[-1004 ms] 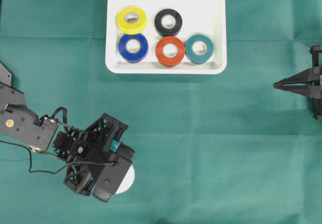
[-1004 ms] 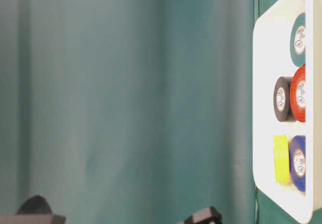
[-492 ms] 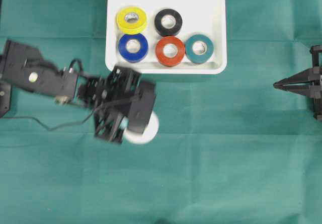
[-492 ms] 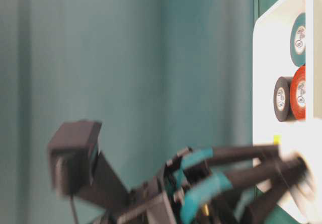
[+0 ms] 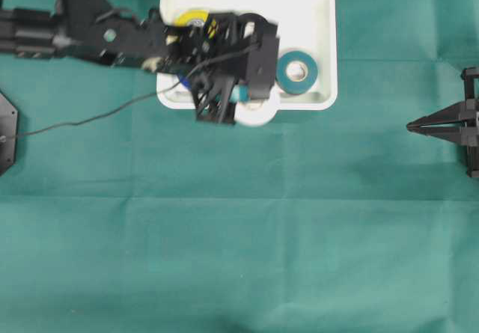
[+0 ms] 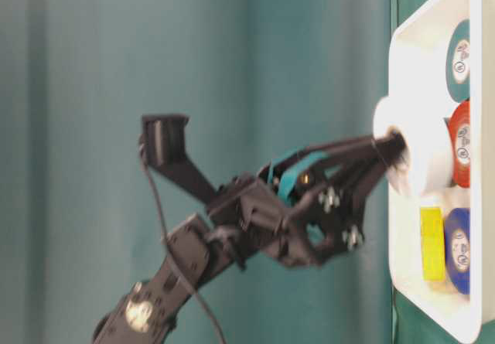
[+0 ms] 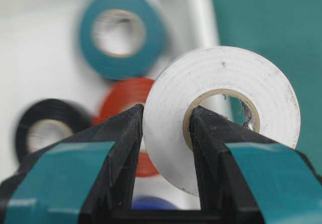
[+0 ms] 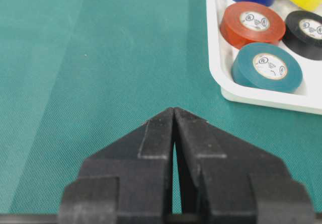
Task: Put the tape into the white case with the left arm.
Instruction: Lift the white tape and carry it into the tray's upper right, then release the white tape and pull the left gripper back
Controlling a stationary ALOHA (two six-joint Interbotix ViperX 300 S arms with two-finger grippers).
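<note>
Over near rim of white case [image 5: 322,19]: your left gripper [image 7: 166,133] has swung across from bare cloth, clenched on white tape [image 7: 221,108], one finger through core. Tape now half over rim, above red roll [image 8: 252,23]. Carry nearly done; release pending. Right gripper [image 8: 174,114] pinched closed, idle.

No legible text anywhere, small printed marks on paper core labels of teal roll [image 8: 267,66], red roll [image 8: 252,23] and black roll [image 8: 307,28] in the case [image 8: 261,99], too small to read
</note>
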